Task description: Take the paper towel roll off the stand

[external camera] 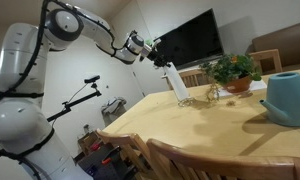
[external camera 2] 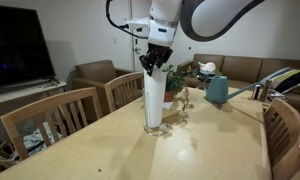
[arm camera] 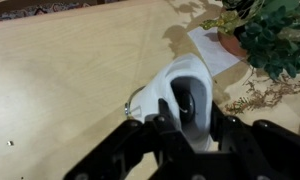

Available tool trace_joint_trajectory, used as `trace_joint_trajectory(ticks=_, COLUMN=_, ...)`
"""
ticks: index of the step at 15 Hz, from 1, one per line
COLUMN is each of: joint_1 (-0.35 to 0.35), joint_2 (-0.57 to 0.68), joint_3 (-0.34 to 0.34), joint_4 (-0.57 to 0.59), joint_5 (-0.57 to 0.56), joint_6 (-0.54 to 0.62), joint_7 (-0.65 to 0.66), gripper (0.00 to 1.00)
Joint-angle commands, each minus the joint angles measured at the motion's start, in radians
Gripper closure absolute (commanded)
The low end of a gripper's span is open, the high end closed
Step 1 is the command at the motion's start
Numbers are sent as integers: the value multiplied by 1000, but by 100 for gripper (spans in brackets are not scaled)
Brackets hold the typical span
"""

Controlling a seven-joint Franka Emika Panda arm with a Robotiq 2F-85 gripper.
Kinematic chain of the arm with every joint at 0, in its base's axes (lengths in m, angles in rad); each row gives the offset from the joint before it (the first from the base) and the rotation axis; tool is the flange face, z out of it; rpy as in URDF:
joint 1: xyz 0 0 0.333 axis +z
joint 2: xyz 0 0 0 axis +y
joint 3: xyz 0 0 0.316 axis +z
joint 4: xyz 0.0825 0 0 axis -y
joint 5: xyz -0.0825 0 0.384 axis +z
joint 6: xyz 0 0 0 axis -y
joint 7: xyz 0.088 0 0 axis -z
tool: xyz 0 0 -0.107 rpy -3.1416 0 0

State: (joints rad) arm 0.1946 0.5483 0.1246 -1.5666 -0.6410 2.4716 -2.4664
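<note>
**In an exterior view,** the Franka arm stretches out over the wooden dining table [external camera: 190, 125]. Its gripper [external camera: 156, 55] meets the top of the paper towel roll [external camera: 178, 86]. The roll stands near the table's far edge, leaning a little. It is close to a potted plant [external camera: 233, 72] and well apart from a teal watering can [external camera: 287, 98]. A hold at the top looks deliberate: the roll presumably sits over an upright post, so the likely way off is straight up.

**In an exterior view,** the gripper [external camera 2: 155, 64] comes down from above onto the roll's upper end. The foot of the paper towel roll [external camera 2: 153, 100] sits at the wire stand [external camera 2: 162, 129] on the tabletop, so the roll appears not yet freed. Whether it has lifted at all cannot be told. The potted plant [external camera 2: 176, 82] is just behind it and the watering can [external camera 2: 218, 90] farther back. Both crowd that side, while the space overhead is open.

**The wrist view** looks down the length of the roll. The white end and dark core of the paper towel roll [arm camera: 185, 90] lie between the two black fingers [arm camera: 218, 125] of the gripper [arm camera: 190, 118]. The fingers rest against the roll's sides, and the end looks squeezed to an oval. The jaws therefore appear closed to a narrow gap, clamped on the paper. A curl of the wire stand [arm camera: 133, 100] shows at the roll's base. The potted plant [arm camera: 270, 35] stands on a white sheet of paper [arm camera: 212, 48] near the roll, so a sideways pull risks brushing the leaves.
</note>
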Motion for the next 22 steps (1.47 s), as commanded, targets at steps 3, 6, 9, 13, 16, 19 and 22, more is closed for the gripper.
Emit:
trace_joint_trajectory(ticks=3, joint_1=-60, joint_2=-22, joint_3=31, joint_4=-76, joint_5=41, joint_6=115, joint_7=-179, gripper=61)
trace_joint_trajectory(ticks=6, joint_1=-137, joint_2=-24, joint_3=128, joint_4=-107, joint_5=-81, joint_6=86, joint_7=-143, gripper=56)
trace_joint_trajectory(ticks=9, joint_1=-216, joint_2=-14, joint_3=227, joint_4=-128, joint_5=-168, joint_6=63, joint_7=-139, gripper=56)
trace_joint_trajectory(ticks=13, joint_1=-310, joint_2=8, joint_3=333, joint_4=-125, joint_5=-242, joint_6=31, joint_7=-138, gripper=61)
trace_joint_trajectory(ticks=16, joint_1=-314, joint_2=12, joint_3=328, joint_4=-101, joint_5=-226, joint_6=-18, joint_7=-138, gripper=35)
trace_joint_trajectory(ticks=19, joint_1=-203, joint_2=-18, joint_3=191, joint_4=-85, joint_5=-142, joint_6=-56, joint_7=-124, gripper=19)
trace_joint_trajectory(ticks=22, joint_1=-138, joint_2=-29, joint_3=117, joint_4=-80, joint_5=-80, joint_6=-93, joint_7=-79, gripper=0)
